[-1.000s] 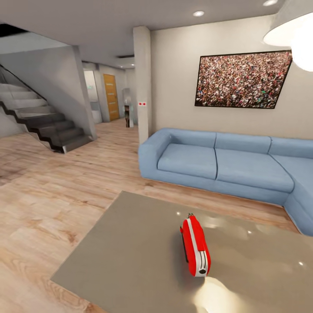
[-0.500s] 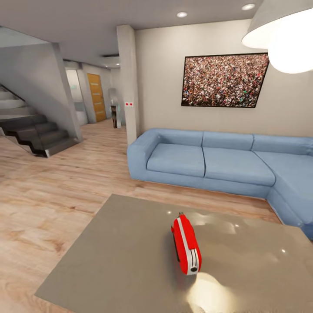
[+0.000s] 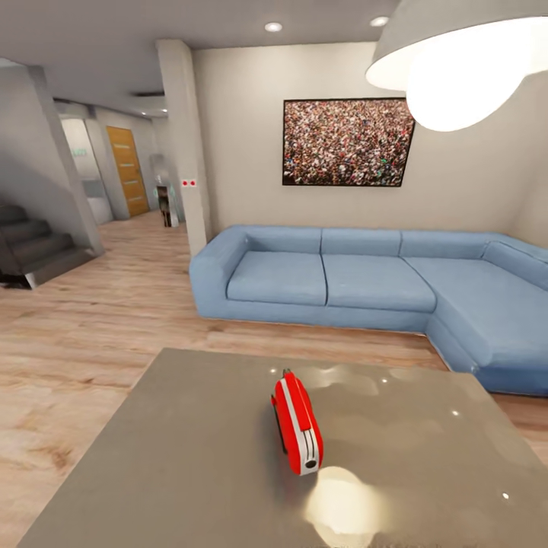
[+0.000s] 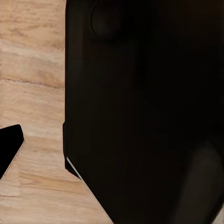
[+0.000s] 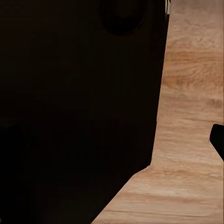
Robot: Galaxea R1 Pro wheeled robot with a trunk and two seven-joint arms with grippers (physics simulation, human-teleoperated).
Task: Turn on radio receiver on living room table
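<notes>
Red radio receiver (image 3: 297,423) on table (image 3: 175,457)

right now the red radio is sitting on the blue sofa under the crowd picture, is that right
Not quite. In the head view the red radio stands on the glossy grey table, not on the blue sofa. The sofa lies beyond the table, against the wall, and it is the sofa that sits under the crowd picture.

We stand in a home's living room: a blue L-shaped sofa (image 3: 358,285), a framed crowd picture (image 3: 347,142), a pendant lamp (image 3: 457,57), plank floor (image 3: 84,335), stairs (image 3: 30,251) beyond.
</notes>
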